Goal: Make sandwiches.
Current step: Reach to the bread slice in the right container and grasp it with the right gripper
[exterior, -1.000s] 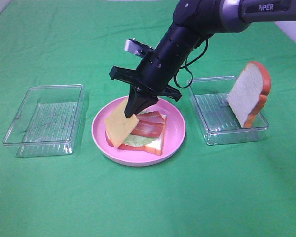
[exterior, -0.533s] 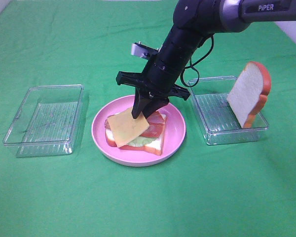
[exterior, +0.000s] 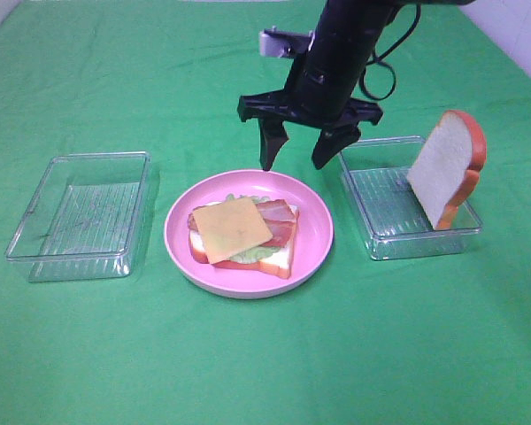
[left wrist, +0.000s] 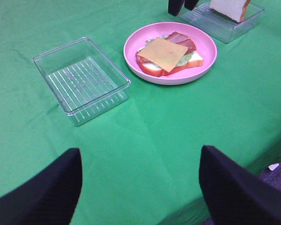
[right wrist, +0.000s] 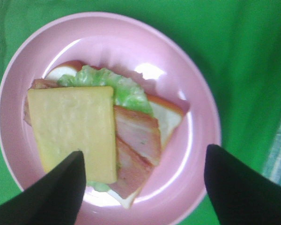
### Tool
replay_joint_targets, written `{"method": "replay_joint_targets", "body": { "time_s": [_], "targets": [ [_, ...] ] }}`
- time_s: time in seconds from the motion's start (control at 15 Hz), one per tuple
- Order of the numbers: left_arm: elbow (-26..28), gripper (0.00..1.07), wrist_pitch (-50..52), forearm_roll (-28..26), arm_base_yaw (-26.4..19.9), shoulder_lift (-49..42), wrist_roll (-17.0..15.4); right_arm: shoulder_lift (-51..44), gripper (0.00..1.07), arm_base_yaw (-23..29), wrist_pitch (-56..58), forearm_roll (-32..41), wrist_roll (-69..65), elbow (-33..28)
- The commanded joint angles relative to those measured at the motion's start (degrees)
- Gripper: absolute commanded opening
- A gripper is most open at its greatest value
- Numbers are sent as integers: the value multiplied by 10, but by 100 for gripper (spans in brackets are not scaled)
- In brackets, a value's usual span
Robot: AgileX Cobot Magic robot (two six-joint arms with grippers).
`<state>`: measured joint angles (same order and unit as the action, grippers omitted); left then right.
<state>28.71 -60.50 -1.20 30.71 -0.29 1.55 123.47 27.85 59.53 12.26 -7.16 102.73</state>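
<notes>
my right hand [exterior: 298, 162] hangs wide and empty above the pink plate [exterior: 314, 252], cheese square [exterior: 234, 228] lying flat atop the sandwich [exterior: 279, 257].

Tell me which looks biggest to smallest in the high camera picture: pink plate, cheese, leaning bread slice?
1. Plate, clearly the biggest.
2. Bread slice and cheese: they look about the same, and the bread stands tilted, so I won't rank them.
</notes>
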Motion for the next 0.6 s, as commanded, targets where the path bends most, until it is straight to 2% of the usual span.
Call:
{"method": "replay_joint_targets", "body": {
  "time_s": [0.07, 0.2, 0.6],
  "targets": [
    [-1, 68, 6, -4, 1, -11, -1, -40, 68, -4, 28, -62, -9, 4],
    [-1, 68, 6, -4, 1, -11, -1, -97, 68, -27, 63, -107, -19, 4],
    [-1, 68, 6, -4, 1, -11, -1, -135, 71, -133, 129, -123, -40, 3]
  ]
}}
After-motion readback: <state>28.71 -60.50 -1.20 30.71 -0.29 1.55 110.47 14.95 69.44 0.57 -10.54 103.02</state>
